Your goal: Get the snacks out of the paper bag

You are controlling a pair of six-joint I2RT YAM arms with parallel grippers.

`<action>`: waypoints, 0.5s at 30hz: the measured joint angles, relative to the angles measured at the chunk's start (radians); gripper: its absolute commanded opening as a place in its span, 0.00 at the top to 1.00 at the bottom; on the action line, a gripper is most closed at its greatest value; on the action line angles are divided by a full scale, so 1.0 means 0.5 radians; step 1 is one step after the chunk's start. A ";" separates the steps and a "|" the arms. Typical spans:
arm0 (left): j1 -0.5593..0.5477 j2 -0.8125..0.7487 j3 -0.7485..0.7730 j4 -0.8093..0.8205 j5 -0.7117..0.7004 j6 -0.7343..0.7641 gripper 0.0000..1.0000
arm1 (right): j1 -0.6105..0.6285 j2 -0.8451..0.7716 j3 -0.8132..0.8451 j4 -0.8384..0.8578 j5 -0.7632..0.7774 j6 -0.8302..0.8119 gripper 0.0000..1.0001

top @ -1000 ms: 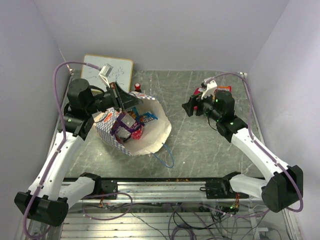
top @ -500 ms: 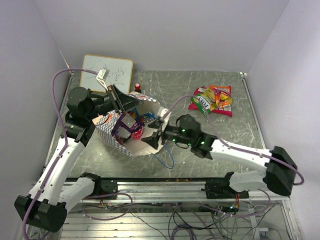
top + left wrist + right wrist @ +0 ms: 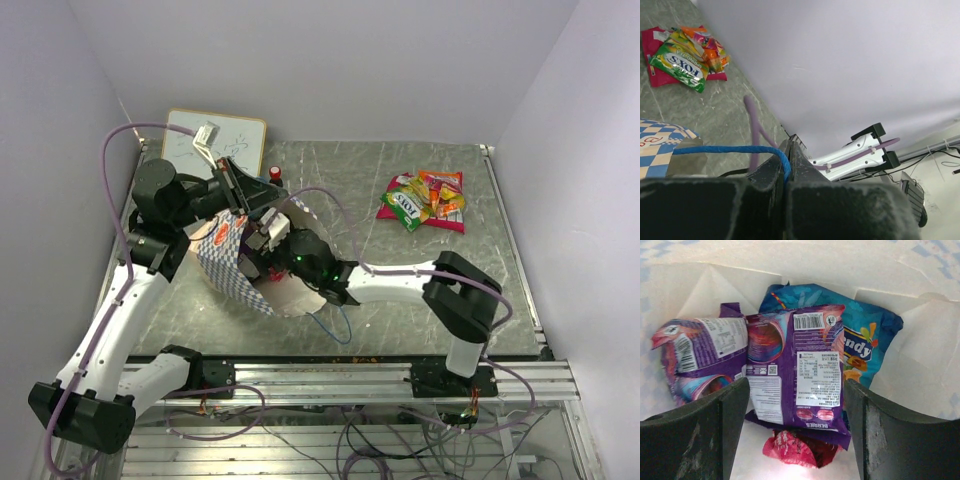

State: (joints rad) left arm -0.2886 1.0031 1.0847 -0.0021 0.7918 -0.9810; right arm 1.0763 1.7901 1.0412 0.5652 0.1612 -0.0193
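Several glossy foil snack packets point(image 3: 425, 200) lay out on the grey table point(image 3: 360, 190). Purple, blue and red packets point(image 3: 795, 370) sat inside the cream paper bag point(image 3: 222, 270), beneath my wide-spread right gripper point(image 3: 795, 390). My left gripper point(image 3: 787, 156) pinched the blue cord handle point(image 3: 725, 149).

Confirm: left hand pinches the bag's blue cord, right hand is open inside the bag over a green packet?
Wrong colour. The right wrist view shows the open right hand inside the paper bag over a purple packet, not green. The left hand does pinch the blue cord.
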 measured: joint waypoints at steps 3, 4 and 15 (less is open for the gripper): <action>-0.003 0.039 0.080 -0.105 0.004 0.081 0.93 | 0.000 0.139 0.068 0.054 0.080 -0.022 0.20; -0.004 0.055 0.115 -0.150 0.004 0.121 0.93 | 0.000 0.166 0.076 0.065 0.091 -0.031 0.19; -0.006 0.181 0.420 -0.686 0.038 0.578 0.93 | -0.018 0.494 0.176 0.356 0.134 -0.173 0.13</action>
State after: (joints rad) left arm -0.2916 1.0935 1.2949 -0.3450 0.8108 -0.6922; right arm 1.0672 2.0369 1.1294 0.7429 0.2279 -0.1059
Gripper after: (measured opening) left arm 0.073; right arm 0.887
